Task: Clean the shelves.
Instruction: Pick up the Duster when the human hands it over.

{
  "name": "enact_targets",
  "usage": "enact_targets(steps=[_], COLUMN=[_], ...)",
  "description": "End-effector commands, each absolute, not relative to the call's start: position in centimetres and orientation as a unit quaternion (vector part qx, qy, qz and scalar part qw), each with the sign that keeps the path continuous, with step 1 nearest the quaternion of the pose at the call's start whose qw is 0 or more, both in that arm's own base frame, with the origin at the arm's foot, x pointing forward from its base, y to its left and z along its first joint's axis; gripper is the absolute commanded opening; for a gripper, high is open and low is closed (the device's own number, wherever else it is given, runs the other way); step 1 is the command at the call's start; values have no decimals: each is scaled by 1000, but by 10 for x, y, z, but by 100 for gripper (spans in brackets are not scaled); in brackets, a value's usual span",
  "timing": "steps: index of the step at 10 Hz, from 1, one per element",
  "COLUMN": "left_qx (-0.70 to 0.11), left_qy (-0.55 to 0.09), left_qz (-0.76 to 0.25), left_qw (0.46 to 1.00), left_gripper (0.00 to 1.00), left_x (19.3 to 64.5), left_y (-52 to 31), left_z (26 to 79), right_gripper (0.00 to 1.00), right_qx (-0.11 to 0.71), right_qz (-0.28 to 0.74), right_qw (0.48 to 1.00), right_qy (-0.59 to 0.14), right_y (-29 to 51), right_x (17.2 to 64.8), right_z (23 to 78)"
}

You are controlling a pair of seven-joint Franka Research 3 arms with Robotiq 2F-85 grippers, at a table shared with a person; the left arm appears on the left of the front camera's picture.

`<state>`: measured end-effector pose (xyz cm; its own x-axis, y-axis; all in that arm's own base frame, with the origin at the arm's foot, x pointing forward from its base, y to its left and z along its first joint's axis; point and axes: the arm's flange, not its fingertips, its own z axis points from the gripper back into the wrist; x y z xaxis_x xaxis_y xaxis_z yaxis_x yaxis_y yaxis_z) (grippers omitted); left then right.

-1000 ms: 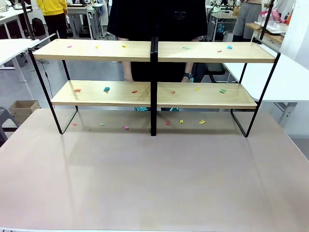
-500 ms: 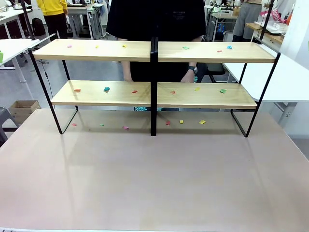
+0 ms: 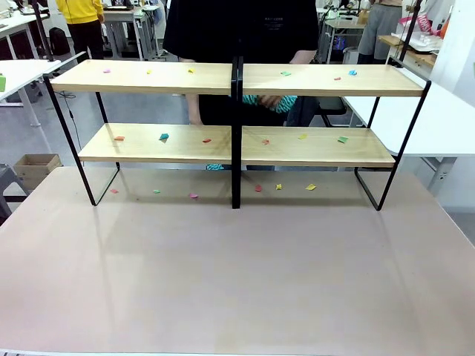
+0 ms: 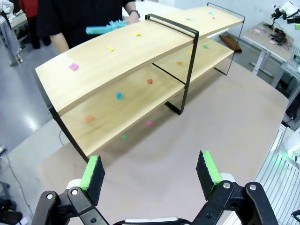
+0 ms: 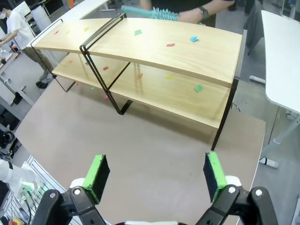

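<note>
A: Starting big: tan table (image 3: 223, 297), and across its far half the shelves (image 3: 319, 147), two tiers of pale boards on a thin black frame, feet planted on the tabletop.

B: Spanning nearly the full width, too.

A: Behind the rack, a person (image 3: 237, 30) in black, close in at the far side. Gripping a fluffy teal duster (image 5: 150, 13) firmly in one hand (image 5: 191, 16), level, just behind the top tier near the middle.

B: Reading that as the very start of the sweep: tool raised, not yet clearly on the wood.

A: Hard to call contact from these angles. Next move probably calls for a long pass along the top boards, then ducking down to the lower pair.

B: And on the robot's side?

A: Seeing the left gripper (image 4: 150, 171) poised above the near table, spread wide, holding nothing. Same for the right gripper (image 5: 157, 176): splayed, empty, well apart from the rack.

B: Clear of the sweep, then.

A: Down to the small stuff: central black post (image 3: 236, 133) splitting each tier, likely to break any long stroke.

B: Smallest of all, coloured paper scraps (image 3: 163, 137) dotted over all four boards, plus a few on the table underneath.
</note>
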<state>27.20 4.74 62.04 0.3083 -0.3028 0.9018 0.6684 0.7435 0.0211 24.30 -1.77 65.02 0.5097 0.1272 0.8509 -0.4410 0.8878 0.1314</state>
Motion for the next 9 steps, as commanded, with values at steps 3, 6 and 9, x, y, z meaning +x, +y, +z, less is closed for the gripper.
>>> enact_targets(steps=[3, 6, 9], left_qx=[-163, -184, -184], left_qy=[-484, -497, -497], left_qz=[-288, -310, -310], left_qw=[810, 789, 789], left_gripper=[100, 100, 100], left_x=[262, 275, 275], left_y=[17, 41, 41], left_z=[583, 619, 619], right_gripper=[100, 100, 100], right_qx=[170, 170, 170], right_qz=[169, 169, 169], right_qw=[853, 853, 853], right_qy=[-465, -465, -465], right_y=[-18, -18, -18], right_x=[245, 245, 245], right_z=[649, 649, 649])
